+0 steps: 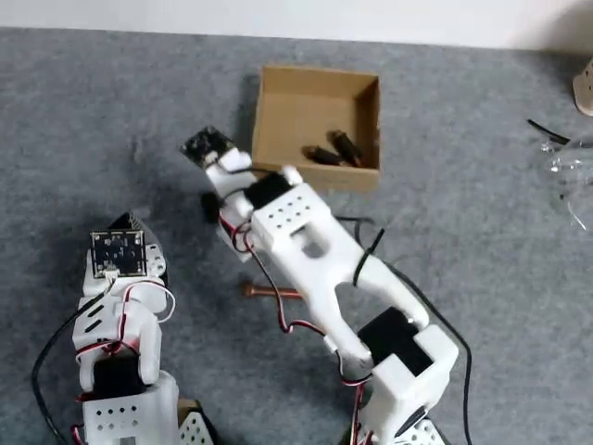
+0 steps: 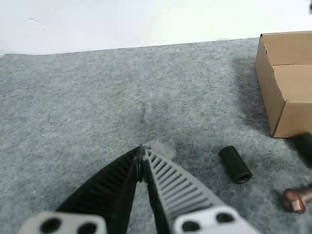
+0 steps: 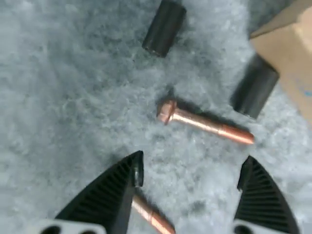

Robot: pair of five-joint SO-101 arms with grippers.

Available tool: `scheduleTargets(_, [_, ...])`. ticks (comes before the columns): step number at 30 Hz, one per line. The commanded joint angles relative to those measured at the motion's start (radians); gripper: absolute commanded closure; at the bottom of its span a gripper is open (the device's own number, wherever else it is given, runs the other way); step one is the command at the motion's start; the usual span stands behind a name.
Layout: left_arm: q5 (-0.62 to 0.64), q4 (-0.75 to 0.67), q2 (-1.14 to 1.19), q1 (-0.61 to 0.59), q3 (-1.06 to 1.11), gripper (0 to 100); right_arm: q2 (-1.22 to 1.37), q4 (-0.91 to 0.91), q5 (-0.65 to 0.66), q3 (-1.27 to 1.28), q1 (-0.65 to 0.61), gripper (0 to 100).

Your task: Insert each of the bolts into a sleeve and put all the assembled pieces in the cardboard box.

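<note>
My right gripper (image 3: pixel 191 170) hangs open just over the grey carpet, beside the front left corner of the cardboard box (image 1: pixel 320 120). A copper bolt (image 3: pixel 204 124) lies flat a little ahead of its fingertips, apart from them. Two black sleeves (image 3: pixel 164 27) (image 3: pixel 254 92) lie beyond the bolt, one close to the box wall (image 3: pixel 287 44). A second bolt (image 3: pixel 151 214) lies under the gripper's dark finger. My left gripper (image 2: pixel 141 158) is shut on nothing, low over the carpet to the left of a sleeve (image 2: pixel 235 165) and a bolt head (image 2: pixel 295 199). Dark assembled pieces (image 1: pixel 334 148) lie inside the box.
In the high view one copper bolt (image 1: pixel 269 292) lies on the carpet beside the right arm (image 1: pixel 315 246). The arm's cable (image 1: pixel 435 315) trails to its base. Clear plastic bits (image 1: pixel 565 162) sit at the far right. Bare carpet stretches left of the box.
</note>
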Motion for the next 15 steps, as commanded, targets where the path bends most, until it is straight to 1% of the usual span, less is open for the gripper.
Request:
scheduleTargets(1, [-0.002,-0.003,-0.005,0.012,0.021,99,-0.05,-0.119,0.011,0.067,0.004,72.1])
scheduleTargets(6, [-0.002,-0.003,-0.005,0.012,0.021,99,-0.045,-0.196,0.011,0.088,0.012,72.1])
scheduleTargets(10, [-0.002,-0.003,-0.005,0.013,0.021,99,0.025,-0.228,0.009,0.081,0.054,72.1])
scheduleTargets(15, [-0.002,-0.003,-0.005,0.013,0.021,99,0.142,-0.225,0.009,-0.044,0.114,72.1])
